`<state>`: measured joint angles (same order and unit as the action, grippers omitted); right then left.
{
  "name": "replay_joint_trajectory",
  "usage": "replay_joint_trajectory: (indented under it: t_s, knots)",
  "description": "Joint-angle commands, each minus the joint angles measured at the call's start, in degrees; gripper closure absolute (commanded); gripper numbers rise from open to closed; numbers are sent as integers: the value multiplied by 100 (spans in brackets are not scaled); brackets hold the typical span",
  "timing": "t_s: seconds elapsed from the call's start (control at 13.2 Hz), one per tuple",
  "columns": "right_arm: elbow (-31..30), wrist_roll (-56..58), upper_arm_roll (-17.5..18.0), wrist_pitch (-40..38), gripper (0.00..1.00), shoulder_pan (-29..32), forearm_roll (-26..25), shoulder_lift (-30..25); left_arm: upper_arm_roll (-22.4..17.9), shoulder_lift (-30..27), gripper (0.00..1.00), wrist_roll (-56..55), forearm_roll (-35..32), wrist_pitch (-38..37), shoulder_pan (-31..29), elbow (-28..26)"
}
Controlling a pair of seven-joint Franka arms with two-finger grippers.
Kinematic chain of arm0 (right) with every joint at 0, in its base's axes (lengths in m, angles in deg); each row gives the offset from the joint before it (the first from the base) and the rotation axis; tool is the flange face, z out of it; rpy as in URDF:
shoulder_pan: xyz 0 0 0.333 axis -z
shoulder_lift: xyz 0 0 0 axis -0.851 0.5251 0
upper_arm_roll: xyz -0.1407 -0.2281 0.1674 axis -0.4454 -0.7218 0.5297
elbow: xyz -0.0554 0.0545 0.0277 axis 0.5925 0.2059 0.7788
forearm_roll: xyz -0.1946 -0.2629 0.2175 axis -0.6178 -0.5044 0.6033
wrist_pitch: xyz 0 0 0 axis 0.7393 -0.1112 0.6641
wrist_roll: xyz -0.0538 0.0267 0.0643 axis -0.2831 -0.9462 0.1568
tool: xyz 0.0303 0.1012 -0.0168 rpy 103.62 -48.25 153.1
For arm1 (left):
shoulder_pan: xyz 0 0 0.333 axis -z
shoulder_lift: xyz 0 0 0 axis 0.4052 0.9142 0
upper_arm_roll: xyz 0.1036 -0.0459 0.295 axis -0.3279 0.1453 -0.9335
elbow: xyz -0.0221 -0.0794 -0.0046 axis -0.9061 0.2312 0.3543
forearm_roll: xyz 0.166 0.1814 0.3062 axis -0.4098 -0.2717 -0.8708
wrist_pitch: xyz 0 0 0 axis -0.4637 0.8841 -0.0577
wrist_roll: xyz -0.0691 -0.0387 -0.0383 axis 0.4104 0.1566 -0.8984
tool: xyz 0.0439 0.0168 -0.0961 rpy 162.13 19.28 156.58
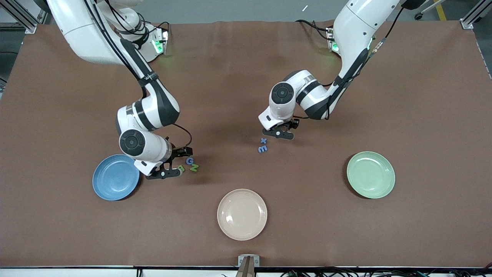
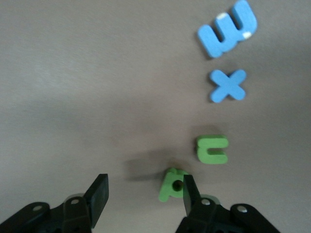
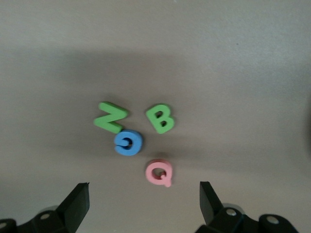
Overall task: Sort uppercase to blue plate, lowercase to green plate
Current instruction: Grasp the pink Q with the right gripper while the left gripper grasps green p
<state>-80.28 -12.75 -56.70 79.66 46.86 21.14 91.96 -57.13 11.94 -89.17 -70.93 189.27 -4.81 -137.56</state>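
I am seeing the left gripper point(image 2: 141, 194) hanging low, fingers apart, one above the a point(image 2: 171, 186); the right gripper point(image 3: 144, 204) is hovering wide open over Q point(image 3: 159, 172).

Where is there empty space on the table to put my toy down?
Bare cloth lies between the cream plate and green plate, and all three plates are empty, the blue plate too. It is crowded by the capital letters under the right tool and the small letters by the left tool.

high front camera faces both arms; wrist cameras look down close at letters.
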Motion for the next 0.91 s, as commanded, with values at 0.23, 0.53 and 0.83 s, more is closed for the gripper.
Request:
replay_joint_trajectory:
  t_s: [0.23,0.53,0.83]
  knots:
    - [-183,-132,6,133,0,21,-522,68,211,114,32,38,-45,113,-116,-19]
    - [-673,-132,6,649,0,65,-531,139,273,299,35,64,-45,465,-108,-27]
    - [-816,-141,14,811,1,48,-522,148,273,273,63,284,-54,413,-108,-45]
